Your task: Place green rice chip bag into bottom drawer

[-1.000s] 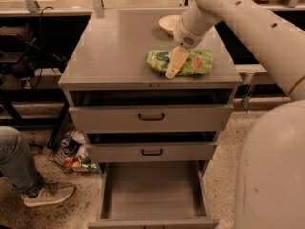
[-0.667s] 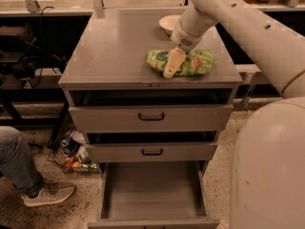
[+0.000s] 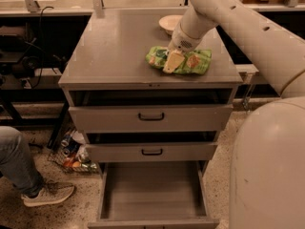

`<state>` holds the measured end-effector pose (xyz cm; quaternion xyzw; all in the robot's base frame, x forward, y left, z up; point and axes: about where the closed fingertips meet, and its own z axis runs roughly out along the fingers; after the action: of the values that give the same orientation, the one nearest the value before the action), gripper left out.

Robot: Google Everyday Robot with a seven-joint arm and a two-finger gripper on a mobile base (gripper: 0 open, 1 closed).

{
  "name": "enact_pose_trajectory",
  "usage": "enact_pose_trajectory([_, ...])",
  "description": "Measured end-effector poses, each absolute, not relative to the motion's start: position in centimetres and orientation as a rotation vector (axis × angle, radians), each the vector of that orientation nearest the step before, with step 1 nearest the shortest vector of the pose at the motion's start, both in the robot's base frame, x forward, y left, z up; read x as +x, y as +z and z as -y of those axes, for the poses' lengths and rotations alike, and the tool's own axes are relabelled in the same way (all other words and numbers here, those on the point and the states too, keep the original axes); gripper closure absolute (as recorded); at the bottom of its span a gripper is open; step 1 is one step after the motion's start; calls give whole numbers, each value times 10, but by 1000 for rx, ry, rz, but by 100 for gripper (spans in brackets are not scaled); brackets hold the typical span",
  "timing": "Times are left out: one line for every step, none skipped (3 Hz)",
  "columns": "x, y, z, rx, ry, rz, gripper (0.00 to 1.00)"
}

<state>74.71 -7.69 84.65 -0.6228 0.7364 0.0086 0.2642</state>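
The green rice chip bag lies on top of the grey cabinet, near its front right edge. My gripper reaches down from the upper right onto the left half of the bag, and one pale finger lies across the foil. The bottom drawer is pulled out wide below, and its flat grey floor is bare.
A white bowl sits behind the bag at the back of the cabinet top. The two upper drawers with black handles are slightly out. A person's leg and shoe are at lower left. Clutter lies on the floor beside the cabinet.
The gripper has shifted slightly left and down onto the bag. The bag has not moved from its spot.
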Motion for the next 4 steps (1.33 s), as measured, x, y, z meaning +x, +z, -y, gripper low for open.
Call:
enact_pose_trajectory([732, 863, 85, -1672, 41, -1963, 84])
enact_pose_trajectory([704, 886, 104, -1620, 59, -1968, 100])
enact_pose_trajectory([633, 922, 144, -1583, 82, -2030, 100])
enact_pose_trajectory([633, 922, 144, -1583, 82, -2030, 100])
